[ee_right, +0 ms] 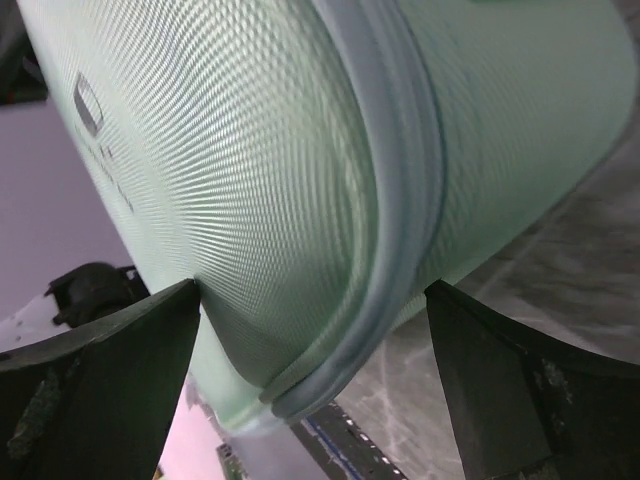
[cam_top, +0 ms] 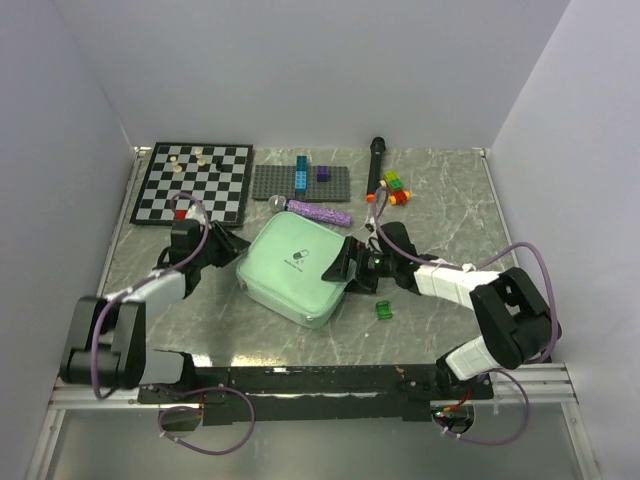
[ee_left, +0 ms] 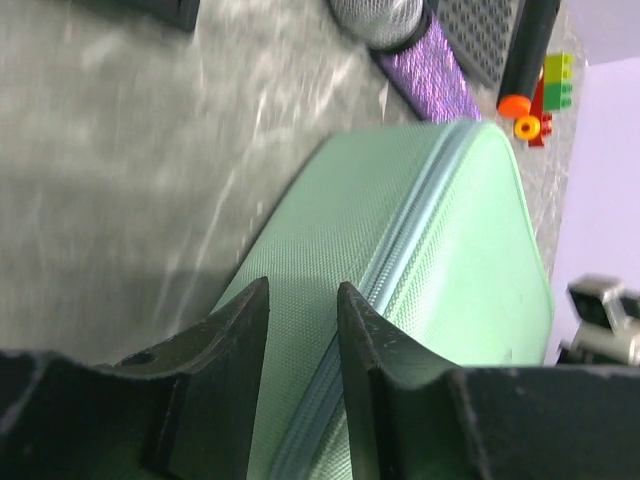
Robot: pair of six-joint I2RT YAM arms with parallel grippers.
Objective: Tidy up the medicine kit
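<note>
The medicine kit (cam_top: 293,268), a mint-green rounded-square zip case, lies zipped shut in the middle of the table, its dark pill logo facing up. My left gripper (cam_top: 232,246) is at the kit's left edge. In the left wrist view its fingers (ee_left: 303,290) stand a narrow gap apart over the kit's side wall (ee_left: 330,220), beside the zip seam (ee_left: 410,215), with nothing pinched between them. My right gripper (cam_top: 341,264) is at the kit's right edge. It is wide open (ee_right: 311,290) and straddles the kit's rounded corner (ee_right: 250,150), with one finger against the lid.
A chessboard (cam_top: 192,182) with a few pieces lies at the back left. A grey studded plate (cam_top: 302,183) with bricks is behind the kit. A purple microphone (cam_top: 320,213) lies just behind the kit. A black cylinder (cam_top: 376,165) and coloured bricks (cam_top: 396,187) are at the back right. A small green block (cam_top: 384,310) sits near my right arm.
</note>
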